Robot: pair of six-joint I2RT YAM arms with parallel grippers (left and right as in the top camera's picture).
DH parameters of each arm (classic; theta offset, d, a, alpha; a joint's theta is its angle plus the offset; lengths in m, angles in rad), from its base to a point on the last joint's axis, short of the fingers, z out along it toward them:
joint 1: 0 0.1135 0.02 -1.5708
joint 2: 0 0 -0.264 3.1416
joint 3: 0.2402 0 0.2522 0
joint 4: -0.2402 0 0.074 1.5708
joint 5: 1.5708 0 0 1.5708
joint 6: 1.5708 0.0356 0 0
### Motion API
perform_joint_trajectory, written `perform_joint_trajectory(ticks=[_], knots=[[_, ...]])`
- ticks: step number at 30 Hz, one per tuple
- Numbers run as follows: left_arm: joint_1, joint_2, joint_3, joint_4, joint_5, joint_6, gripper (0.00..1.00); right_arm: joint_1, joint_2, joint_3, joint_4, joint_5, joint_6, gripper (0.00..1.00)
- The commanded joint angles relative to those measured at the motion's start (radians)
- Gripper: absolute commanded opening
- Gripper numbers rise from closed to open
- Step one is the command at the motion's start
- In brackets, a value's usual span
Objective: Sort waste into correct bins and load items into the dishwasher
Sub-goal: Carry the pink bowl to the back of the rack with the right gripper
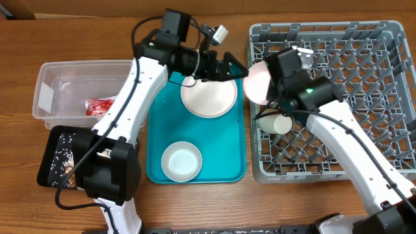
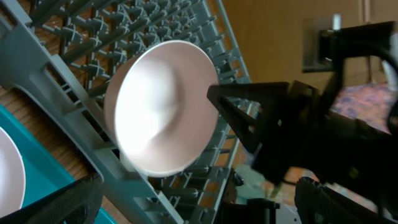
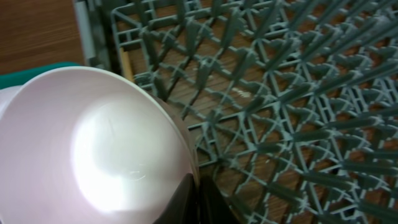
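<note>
Loading the pale-pink dish (image 1: 259, 83), pinched firmly by the right gripper (image 3: 200, 198), into the dish rack (image 1: 364, 78), likely needing lowering between pegs (image 3: 280, 93).

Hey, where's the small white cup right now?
In the overhead view, the small white cup sits inside the grey dish rack near its left edge, just below the pink dish the right gripper holds.
</note>
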State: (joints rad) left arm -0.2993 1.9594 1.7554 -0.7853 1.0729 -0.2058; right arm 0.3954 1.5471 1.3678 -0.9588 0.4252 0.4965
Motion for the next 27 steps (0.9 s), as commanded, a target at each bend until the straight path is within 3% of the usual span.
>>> perform_joint_trajectory(ticks=[1,10,18,27], knots=[[0.019,-0.019,0.028,0.005,0.096,0.026,1.00,-0.048,0.002,0.019,-0.005,0.046,-0.008,0.04],[0.018,-0.018,0.028,-0.003,-0.039,0.026,1.00,-0.193,0.002,0.019,-0.053,0.046,-0.189,0.04],[0.018,-0.018,0.028,-0.003,-0.096,0.026,1.00,-0.314,0.002,0.019,-0.076,0.047,-0.191,0.04],[0.018,-0.018,0.028,-0.020,-0.360,0.026,1.00,-0.472,0.002,0.019,0.030,0.046,-0.220,0.04]])
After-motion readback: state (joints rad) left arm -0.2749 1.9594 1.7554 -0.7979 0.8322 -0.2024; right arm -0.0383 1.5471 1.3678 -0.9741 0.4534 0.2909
